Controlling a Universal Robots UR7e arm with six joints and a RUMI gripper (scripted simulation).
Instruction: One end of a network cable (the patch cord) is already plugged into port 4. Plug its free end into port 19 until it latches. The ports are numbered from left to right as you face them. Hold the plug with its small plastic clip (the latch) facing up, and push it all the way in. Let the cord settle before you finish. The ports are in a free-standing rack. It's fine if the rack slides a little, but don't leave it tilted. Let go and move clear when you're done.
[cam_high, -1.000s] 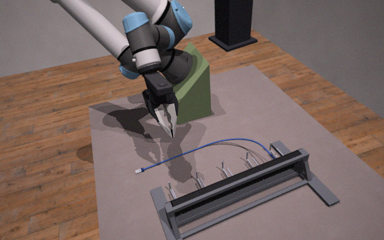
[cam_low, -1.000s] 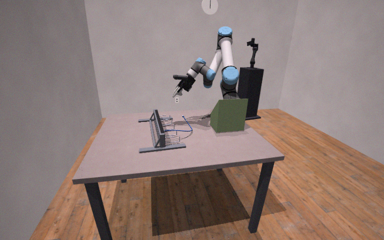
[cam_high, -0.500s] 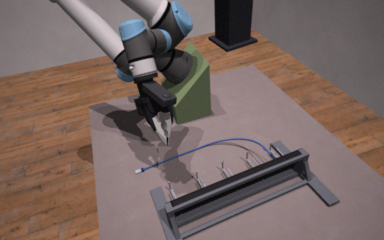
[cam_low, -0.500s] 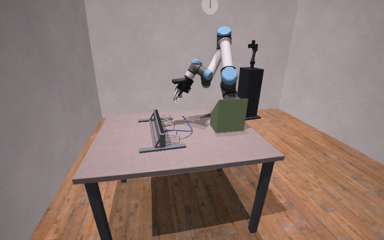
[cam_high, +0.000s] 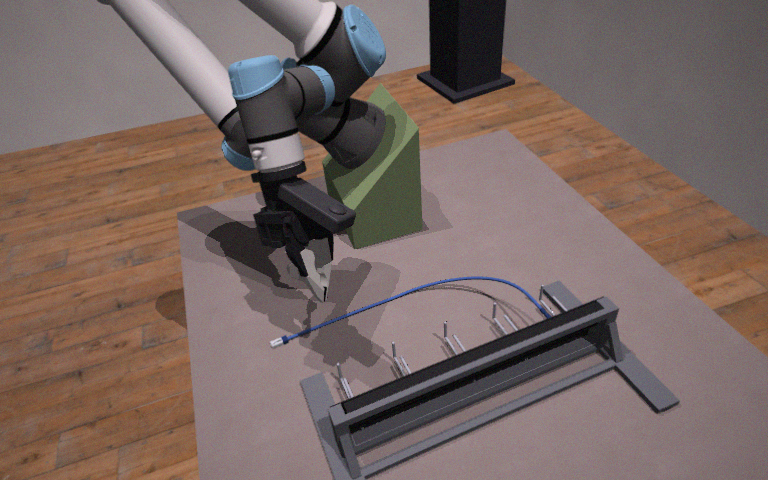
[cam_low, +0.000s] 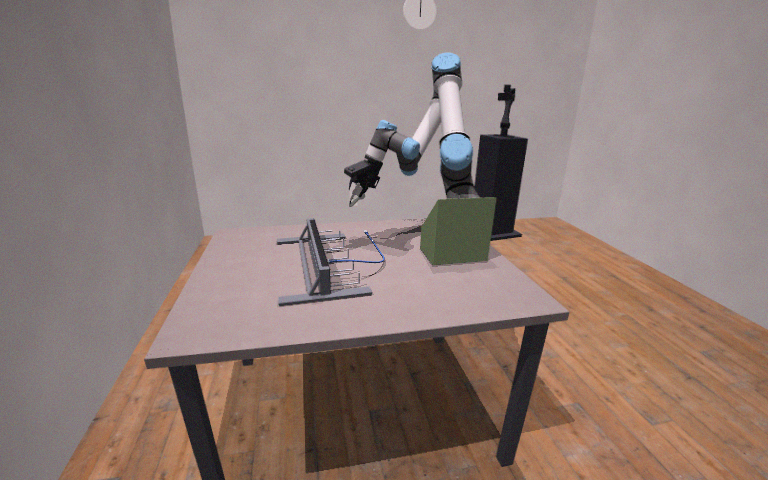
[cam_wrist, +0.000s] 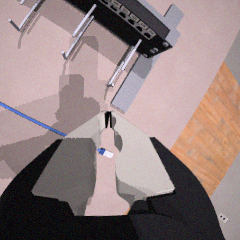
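The blue patch cord (cam_high: 419, 291) curves over the table from the rack's right part to its free plug (cam_high: 276, 343), which lies loose on the table top. The plug also shows in the wrist view (cam_wrist: 105, 152), below and behind my fingertips. My gripper (cam_high: 322, 288) is shut and empty, high above the table, above and behind the plug. It also shows in the exterior view (cam_low: 354, 199) and in the wrist view (cam_wrist: 108, 119). The rack (cam_high: 481, 367) with its black port strip (cam_wrist: 125, 20) stands upright on the table.
A green block (cam_high: 385, 175) stands behind the gripper at the arm's base. Several cable-guide pins (cam_high: 447, 333) stick up behind the rack. A dark pedestal (cam_high: 467, 45) stands on the floor beyond the table. The table's left edge runs near the plug.
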